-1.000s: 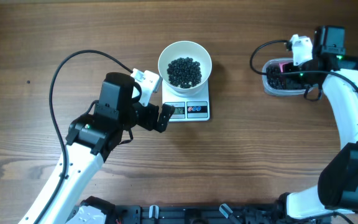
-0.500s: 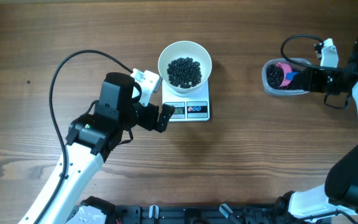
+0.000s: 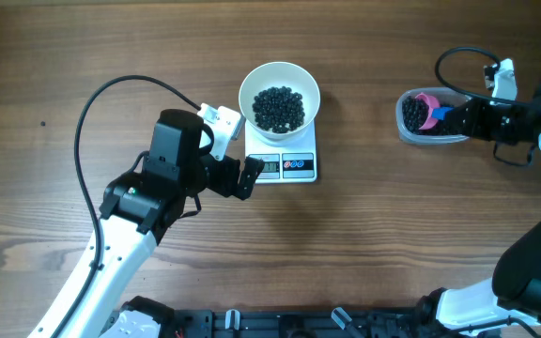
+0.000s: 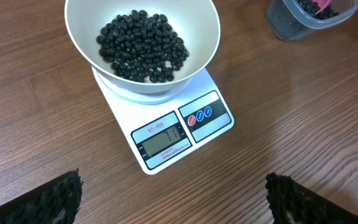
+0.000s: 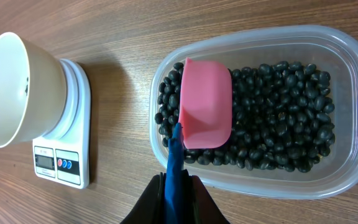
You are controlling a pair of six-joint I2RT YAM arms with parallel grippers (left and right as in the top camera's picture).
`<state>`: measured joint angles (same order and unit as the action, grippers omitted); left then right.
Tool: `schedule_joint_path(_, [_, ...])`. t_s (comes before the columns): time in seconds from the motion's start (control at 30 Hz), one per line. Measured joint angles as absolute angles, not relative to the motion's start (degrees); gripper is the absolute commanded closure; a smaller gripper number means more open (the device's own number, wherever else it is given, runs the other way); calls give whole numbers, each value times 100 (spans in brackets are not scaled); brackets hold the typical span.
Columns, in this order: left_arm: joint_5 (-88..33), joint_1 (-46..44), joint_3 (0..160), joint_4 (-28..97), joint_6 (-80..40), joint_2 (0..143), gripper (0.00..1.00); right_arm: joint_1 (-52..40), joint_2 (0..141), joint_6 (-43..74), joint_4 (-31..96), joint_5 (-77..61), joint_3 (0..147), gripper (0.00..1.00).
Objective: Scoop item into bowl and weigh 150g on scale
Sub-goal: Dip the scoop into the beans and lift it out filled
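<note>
From above, the white bowl [image 3: 252,89] sits on top of the scale [image 3: 294,167], near the middle of the table [image 3: 393,235]. A pile of black beans [image 3: 279,108] lies in the bowl. The scale's little screen and buttons face the robot's side. The left claw [image 3: 242,161] is just beside the scale's left edge and points at it.

Far to the right is the clear tub [image 3: 407,131] with more beans. The pink scoop [image 3: 426,110] lies in the tub. Its long way runs left to right. The cup end points left, toward the scale. The blue handle [image 3: 445,115] points right, into the right claw [image 3: 458,117].

In the left wrist view, the two fingers [image 4: 48,199] are spread wide, with only table between them. The bowl and scale are just ahead. The numbers on the screen are too small to read.

In the right wrist view, the right claw is pinched tight on the blue handle. The pink cup rests on the beans in the left part of the tub and points straight away from the claw. The bowl and scale are off to the left, well apart from the tub.
</note>
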<state>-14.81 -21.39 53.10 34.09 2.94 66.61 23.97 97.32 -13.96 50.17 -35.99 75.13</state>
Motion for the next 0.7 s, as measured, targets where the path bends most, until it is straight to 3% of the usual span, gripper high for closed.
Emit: schedule_joint_path(0.7, [-1481, -2139, 5310, 3409, 294, 6661, 0, 2805, 9732, -987, 5017, -4132, 7513, 96])
